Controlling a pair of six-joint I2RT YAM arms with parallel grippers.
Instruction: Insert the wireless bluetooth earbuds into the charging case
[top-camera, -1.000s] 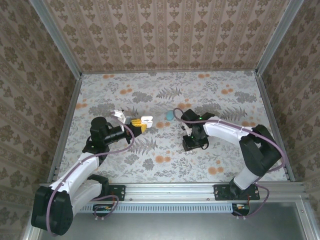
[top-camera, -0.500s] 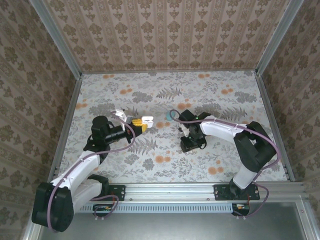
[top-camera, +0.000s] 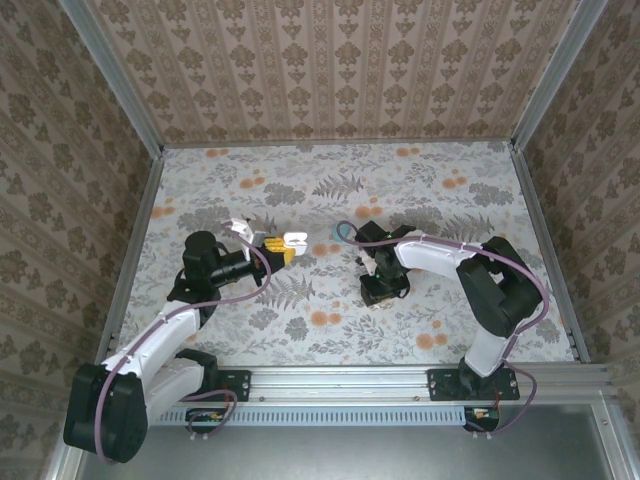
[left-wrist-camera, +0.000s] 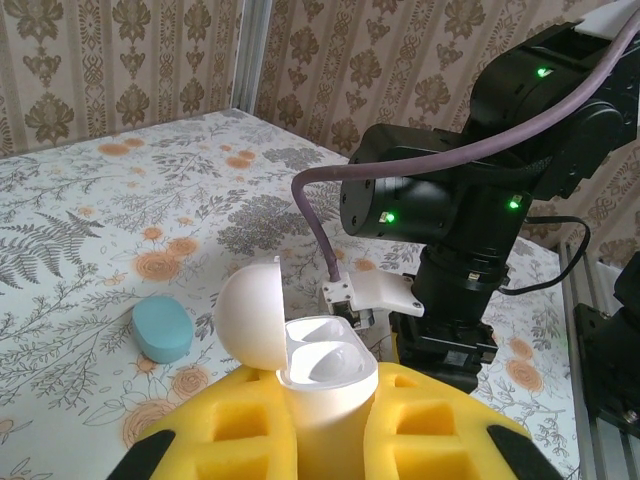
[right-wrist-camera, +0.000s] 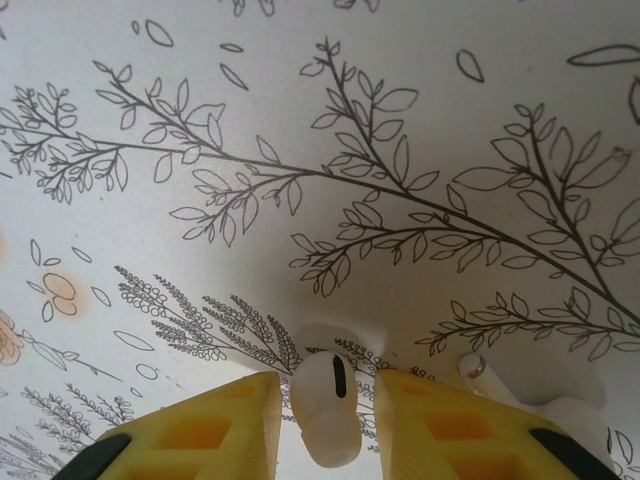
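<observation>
Your left hand (left-wrist-camera: 328, 425) clamps the open white charging case (left-wrist-camera: 322, 368), bottom centre. Your right hand (right-wrist-camera: 328, 398) straddles a whitish earbud (right-wrist-camera: 328, 412) on the desk (right-wrist-camera: 300, 120), bottom centre; whether it pinches, can't tell.

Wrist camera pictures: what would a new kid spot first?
The open white charging case, clamped in the left gripper's yellow jaws, with a teal pebble-shaped case lying on the flowery table to its left. In the right wrist view, a whitish earbud sits between the right gripper's yellow jaws.
</observation>
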